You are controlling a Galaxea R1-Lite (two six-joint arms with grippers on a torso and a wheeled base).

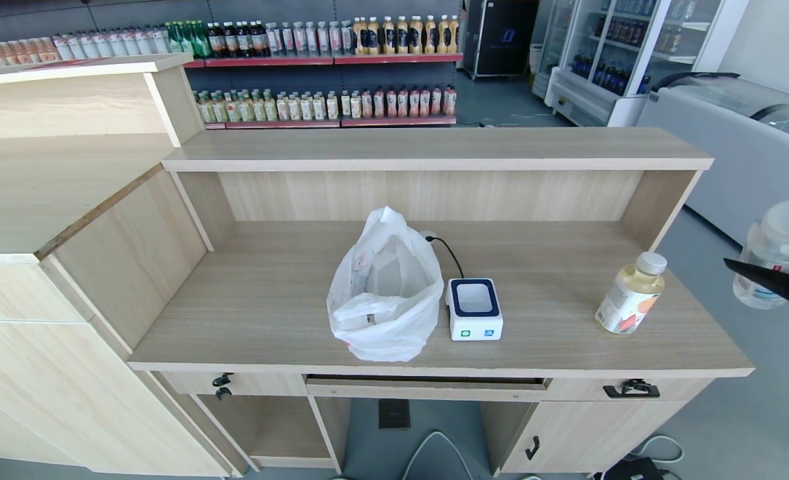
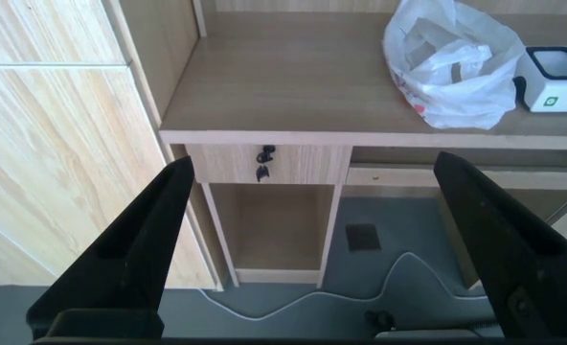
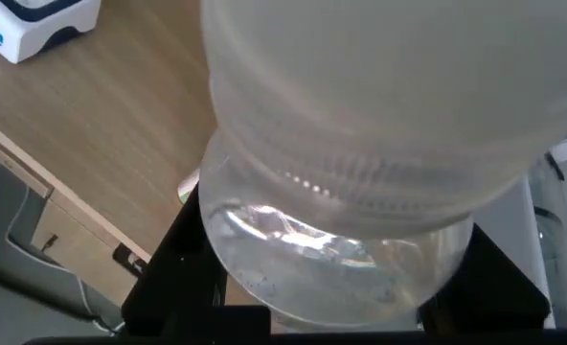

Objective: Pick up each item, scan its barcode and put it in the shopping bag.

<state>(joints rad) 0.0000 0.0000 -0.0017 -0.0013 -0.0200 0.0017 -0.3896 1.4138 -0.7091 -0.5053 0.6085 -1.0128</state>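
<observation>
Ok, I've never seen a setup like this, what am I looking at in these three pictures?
This is a two-armed robot at a shop checkout counter. The wide picture comes from a camera on its head, the other two from cameras on its wrists. On the counter stand a white shopping bag, a barcode scanner close beside it, and a bottle of yellowish drink farther right. The left gripper is open and empty. The right gripper holds a clear bottle beyond the counter's right end.
</observation>
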